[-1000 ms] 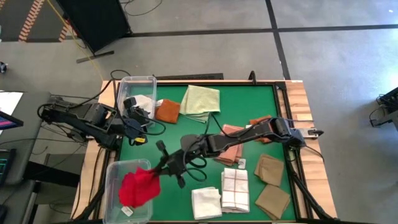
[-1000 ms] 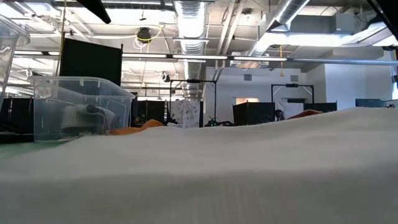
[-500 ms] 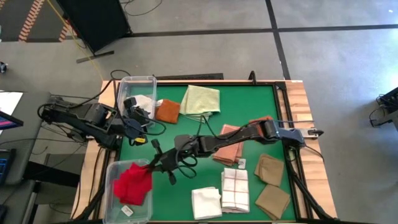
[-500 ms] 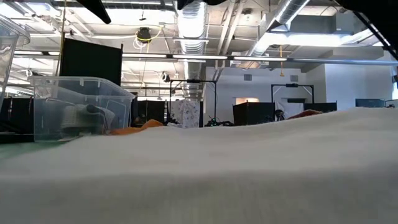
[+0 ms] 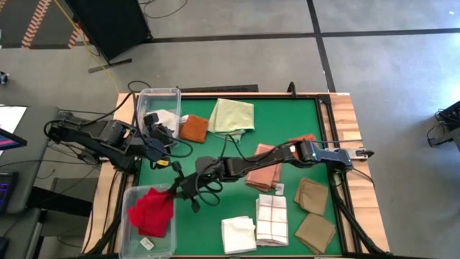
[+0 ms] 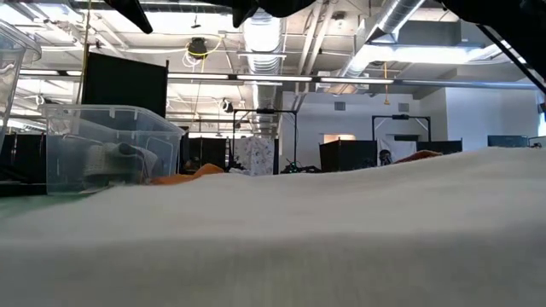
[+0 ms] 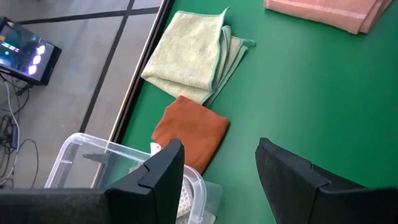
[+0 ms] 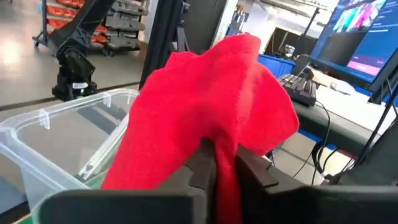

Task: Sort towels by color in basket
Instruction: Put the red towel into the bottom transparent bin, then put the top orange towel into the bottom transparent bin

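High view: right claw (image 5: 175, 191) pinches the red towel (image 5: 153, 212) over the near clear plastic bin (image 5: 128, 208) at the table's (image 5: 302, 137) left corner. Left claw (image 7: 217, 165), fingers spread, waits beside the far bin (image 5: 159, 97), near the rust-orange towel (image 5: 193, 128) and pale green towel (image 5: 232, 115).

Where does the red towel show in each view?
High: red towel over the near clear bin, held by the right pincer.
Low: not in view.
Left wrist: not in view.
Right wrist: centre, pinched in the pincer.
Shared landmark: that bin.
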You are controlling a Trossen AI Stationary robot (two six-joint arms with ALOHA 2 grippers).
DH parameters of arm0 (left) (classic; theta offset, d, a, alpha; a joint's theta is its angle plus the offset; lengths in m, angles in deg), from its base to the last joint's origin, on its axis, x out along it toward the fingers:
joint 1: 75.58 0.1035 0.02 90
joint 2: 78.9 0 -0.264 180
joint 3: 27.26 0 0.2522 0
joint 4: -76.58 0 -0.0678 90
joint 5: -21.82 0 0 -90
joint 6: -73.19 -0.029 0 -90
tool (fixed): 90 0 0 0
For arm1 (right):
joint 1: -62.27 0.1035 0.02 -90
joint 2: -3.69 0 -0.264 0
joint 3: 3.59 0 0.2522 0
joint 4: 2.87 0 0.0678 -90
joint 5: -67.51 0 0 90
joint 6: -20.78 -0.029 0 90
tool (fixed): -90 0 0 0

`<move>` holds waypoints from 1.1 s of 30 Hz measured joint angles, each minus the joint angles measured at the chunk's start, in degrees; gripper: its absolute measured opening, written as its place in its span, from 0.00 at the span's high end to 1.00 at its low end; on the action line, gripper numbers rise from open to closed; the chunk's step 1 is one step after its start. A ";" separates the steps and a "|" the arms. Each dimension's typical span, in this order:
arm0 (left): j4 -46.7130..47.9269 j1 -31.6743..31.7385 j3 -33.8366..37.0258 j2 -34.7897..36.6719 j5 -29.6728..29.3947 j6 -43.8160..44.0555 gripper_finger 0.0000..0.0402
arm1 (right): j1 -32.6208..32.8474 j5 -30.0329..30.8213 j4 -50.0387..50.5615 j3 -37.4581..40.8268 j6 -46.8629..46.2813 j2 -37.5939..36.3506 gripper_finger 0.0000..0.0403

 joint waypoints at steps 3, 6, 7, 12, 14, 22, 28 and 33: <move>-0.16 0.00 0.00 0.00 -0.03 -0.05 0.53 | 0.30 0.02 0.59 0.00 0.95 0.00 0.71; -0.24 0.00 0.00 0.00 -0.04 -0.01 0.53 | 0.52 0.02 0.28 0.00 1.30 -0.02 0.59; -0.26 0.00 0.00 0.00 -0.06 0.13 0.53 | 0.52 0.02 0.29 0.00 1.28 -0.02 0.55; -0.25 0.00 0.00 0.00 -0.07 0.54 0.53 | 0.52 0.04 1.35 0.00 -0.48 -0.07 0.39; -0.22 0.00 0.00 0.00 0.10 0.83 0.53 | 0.47 0.07 3.10 0.00 -0.70 -0.39 0.36; 1.63 0.00 0.00 0.00 5.93 2.07 0.53 | 1.53 0.02 12.21 0.00 1.30 -0.61 0.36; 4.54 -0.02 0.00 0.00 7.10 3.80 0.53 | 2.05 0.04 17.65 0.02 1.48 -1.07 0.36; 2.87 -0.02 0.74 0.02 7.04 3.27 0.53 | 2.16 2.97 23.82 0.10 1.67 -4.01 0.35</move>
